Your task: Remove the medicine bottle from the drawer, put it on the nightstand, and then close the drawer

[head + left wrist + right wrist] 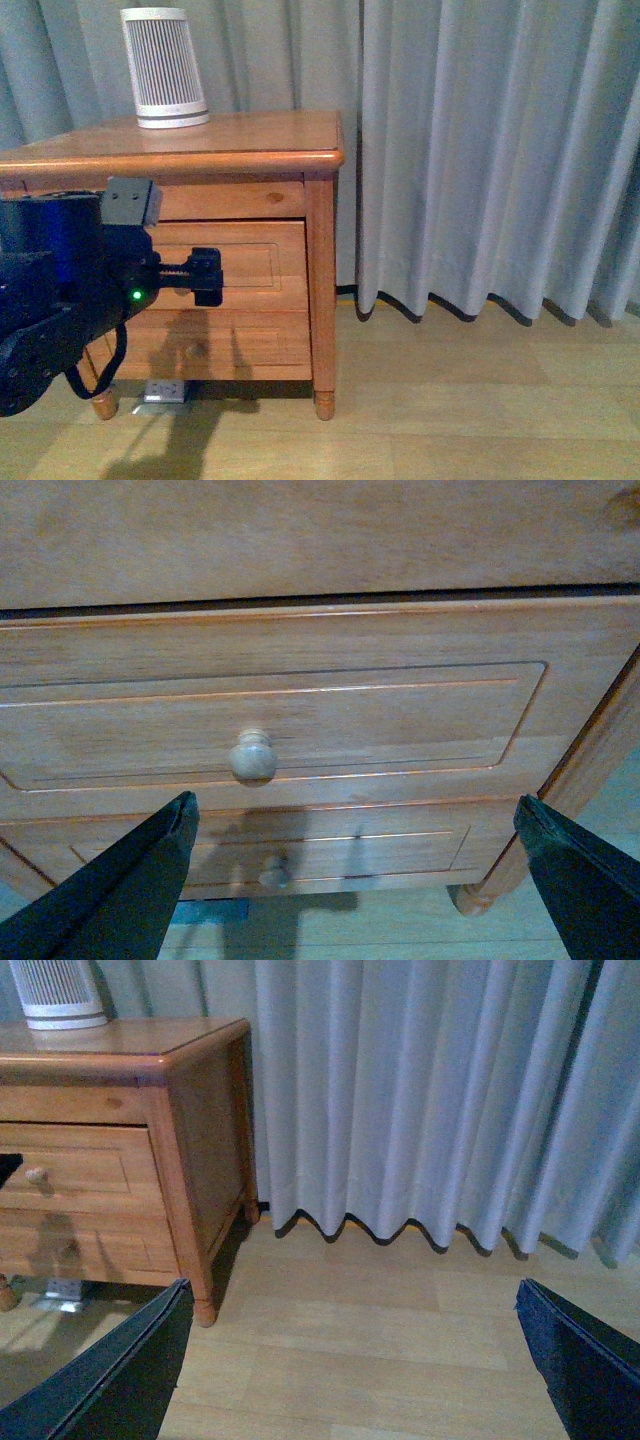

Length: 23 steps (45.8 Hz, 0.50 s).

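The nightstand [240, 140] stands at the left of the front view, and its upper drawer [260, 262] is shut. My left gripper [206, 276] is open and hovers just in front of that drawer's face. In the left wrist view the drawer's round knob [253, 757] sits beyond the wide-spread fingers [130, 890], slightly off to one side and not touched. My right gripper [350, 1360] is open over bare floor to the right of the nightstand [190, 1090], holding nothing. The medicine bottle is out of view.
A large white slatted cylinder [163, 68] stands on the back left of the nightstand top. The lower drawer [235, 345] is shut too. A grey curtain [480, 150] hangs behind and to the right. A power strip [165, 390] lies under the nightstand on the wooden floor [450, 410].
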Available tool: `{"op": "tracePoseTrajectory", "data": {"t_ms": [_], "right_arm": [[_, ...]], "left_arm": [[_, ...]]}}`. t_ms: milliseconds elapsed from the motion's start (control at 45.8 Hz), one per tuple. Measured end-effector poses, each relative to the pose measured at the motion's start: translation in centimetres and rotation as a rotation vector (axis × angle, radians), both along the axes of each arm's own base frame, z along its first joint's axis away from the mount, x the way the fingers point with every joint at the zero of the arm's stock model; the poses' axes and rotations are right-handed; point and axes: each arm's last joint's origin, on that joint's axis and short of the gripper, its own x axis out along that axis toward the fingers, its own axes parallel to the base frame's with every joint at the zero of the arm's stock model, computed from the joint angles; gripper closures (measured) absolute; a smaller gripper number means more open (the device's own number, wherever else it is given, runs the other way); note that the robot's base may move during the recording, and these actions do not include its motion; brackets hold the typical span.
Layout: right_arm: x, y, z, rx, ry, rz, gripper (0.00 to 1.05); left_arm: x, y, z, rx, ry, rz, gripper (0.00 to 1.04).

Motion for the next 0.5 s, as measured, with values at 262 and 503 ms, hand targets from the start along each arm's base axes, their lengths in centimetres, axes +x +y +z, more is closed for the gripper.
{"op": "tracePoseTrajectory", "data": {"t_ms": [262,503], "right_arm": [[0.0,0.0,0.0,0.0,0.0,0.0,0.07],[0.0,0.0,0.0,0.0,0.0,0.0,0.07]], "left_arm": [[3.5,-0.2,-2.3,0.031,0.037,0.011,0.07],[6.6,1.1,-3.7,0.035,0.04,0.053,0.07]]}}
